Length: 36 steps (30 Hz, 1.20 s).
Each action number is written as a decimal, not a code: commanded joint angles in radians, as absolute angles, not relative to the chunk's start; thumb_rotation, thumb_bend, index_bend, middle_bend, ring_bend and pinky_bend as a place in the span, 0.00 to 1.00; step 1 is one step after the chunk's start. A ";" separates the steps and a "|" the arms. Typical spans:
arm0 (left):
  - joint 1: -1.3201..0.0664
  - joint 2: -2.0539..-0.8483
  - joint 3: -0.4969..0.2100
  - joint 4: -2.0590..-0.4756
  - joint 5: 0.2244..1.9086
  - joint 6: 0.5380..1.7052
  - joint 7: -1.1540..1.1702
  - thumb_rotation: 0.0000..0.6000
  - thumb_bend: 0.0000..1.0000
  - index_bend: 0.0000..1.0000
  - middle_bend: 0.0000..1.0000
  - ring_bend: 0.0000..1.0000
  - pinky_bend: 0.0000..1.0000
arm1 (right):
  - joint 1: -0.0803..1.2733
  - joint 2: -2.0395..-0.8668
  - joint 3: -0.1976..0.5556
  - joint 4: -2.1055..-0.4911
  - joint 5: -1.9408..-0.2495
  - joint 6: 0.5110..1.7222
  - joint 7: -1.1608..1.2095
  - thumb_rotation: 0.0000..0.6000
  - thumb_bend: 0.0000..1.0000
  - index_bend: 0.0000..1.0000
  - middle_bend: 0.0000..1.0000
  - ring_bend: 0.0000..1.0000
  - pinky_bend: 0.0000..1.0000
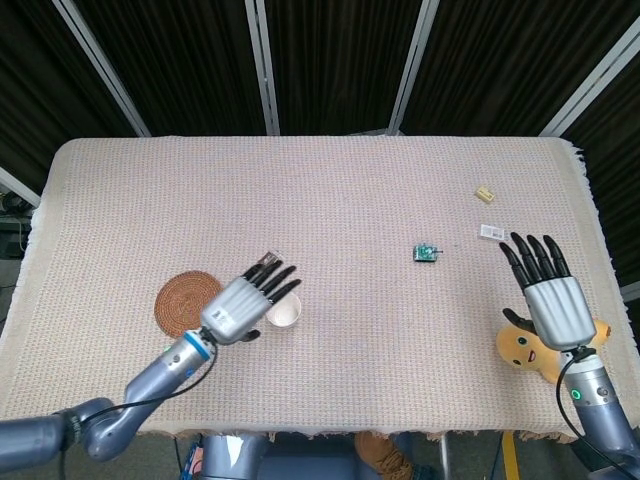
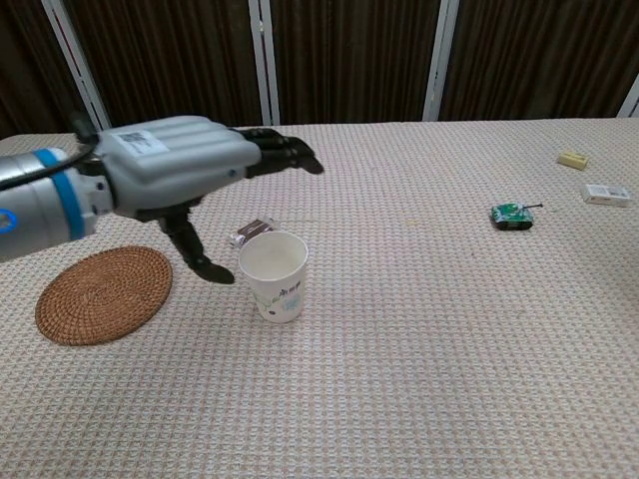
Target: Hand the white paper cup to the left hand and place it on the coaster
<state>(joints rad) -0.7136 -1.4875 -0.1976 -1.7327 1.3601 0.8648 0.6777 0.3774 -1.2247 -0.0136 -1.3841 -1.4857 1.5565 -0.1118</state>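
The bench (image 1: pixel 330 170) is covered with a beige woven cloth and carries all the things. The left hand (image 1: pixel 243 303) hangs flat above the cloth between the coaster and the cup, palm down, with its fingers spread and stretched forward and nothing held in them; in the chest view (image 2: pixel 190 165) its thumb points down just beside the cup, and I cannot tell whether it touches the cup. The right hand (image 1: pixel 549 292) is at the right edge of the bench, also flat with the fingers apart and holding nothing, and it partly covers a yellow plush toy (image 1: pixel 522 345).

The round woven coaster (image 1: pixel 180 303) (image 2: pixel 103 292) lies flat to the left of the cup, with nothing on it. The white paper cup (image 1: pixel 285 311) (image 2: pixel 274 274) stands upright on the cloth near the coaster, mouth up, with a small print on its side. A small dark packet (image 2: pixel 250 232) lies just behind the cup. A small green toy tank (image 1: pixel 426 252) (image 2: pixel 512 215) sits well to the right. Two small pale blocks (image 2: pixel 573 159) (image 2: pixel 607 195) are near the far right edge.
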 commanded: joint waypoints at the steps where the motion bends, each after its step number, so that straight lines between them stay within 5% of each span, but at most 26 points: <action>1: -0.810 -1.600 -0.224 -1.653 1.266 0.796 0.798 1.00 0.00 0.09 0.04 0.06 0.20 | 0.370 -1.220 -0.001 -1.386 -1.474 1.547 -0.106 1.00 0.00 0.00 0.00 0.00 0.00; 14: -0.886 -1.689 -0.206 -1.562 1.050 0.818 0.972 1.00 0.00 0.14 0.13 0.18 0.32 | 0.353 -1.202 0.046 -1.373 -1.452 1.532 -0.050 1.00 0.00 0.00 0.00 0.00 0.00; 23: -0.892 -1.690 -0.195 -1.547 1.016 0.865 0.967 1.00 0.03 0.39 0.39 0.39 0.50 | 0.347 -1.203 0.058 -1.371 -1.458 1.519 -0.050 1.00 0.00 0.00 0.00 0.00 0.00; 36: -0.878 -1.555 -0.226 -1.667 1.004 0.974 0.933 1.00 0.04 0.42 0.42 0.41 0.52 | 0.338 -1.210 0.072 -1.376 -1.467 1.498 -0.069 1.00 0.00 0.00 0.00 0.00 0.00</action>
